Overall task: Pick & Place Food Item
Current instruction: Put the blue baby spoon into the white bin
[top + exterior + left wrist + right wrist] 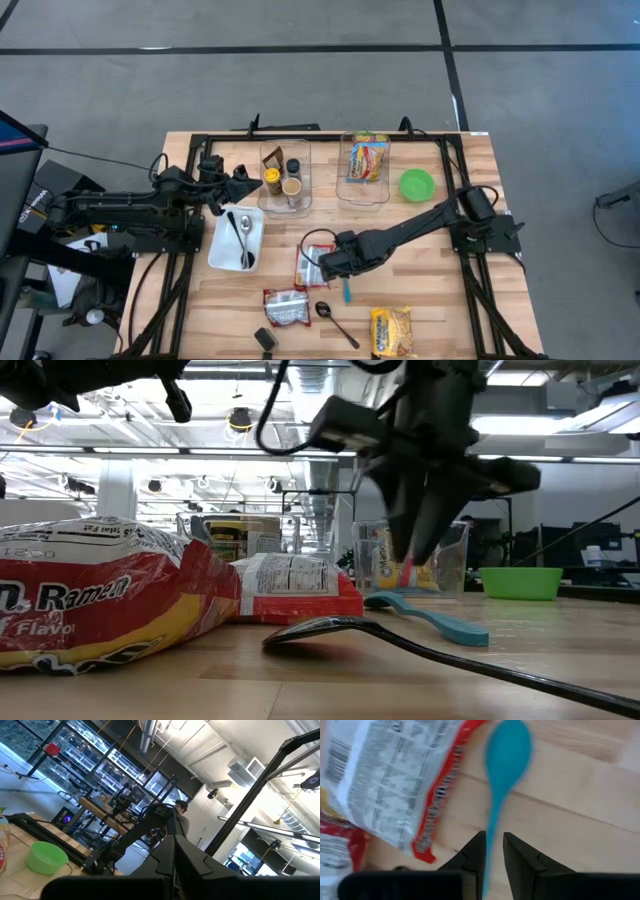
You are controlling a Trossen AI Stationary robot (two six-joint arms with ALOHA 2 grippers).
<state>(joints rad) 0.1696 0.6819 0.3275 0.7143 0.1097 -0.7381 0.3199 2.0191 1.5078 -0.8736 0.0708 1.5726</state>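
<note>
Tally of what sits on the table (pixel 470 300)

Four food packets: one ramen packet (pixel 312 266) near the middle, a red packet (pixel 286 307) toward the front edge, a yellow packet (pixel 391 331) at the front edge, and one packet inside a bin (pixel 368 158). Two clear bins along the back edge: the left bin (pixel 285 175), which holds two jars, and the right bin (pixel 364 190). One white tray (pixel 222 240) on the left side with one metal spoon and one black utensil in it. One black spoon (pixel 335 321) and one teal spoon (pixel 346 291) lie loose on the wood. One green bowl (pixel 417 184). One small black item (pixel 265 340) at the front edge. Two robot arms.
</note>
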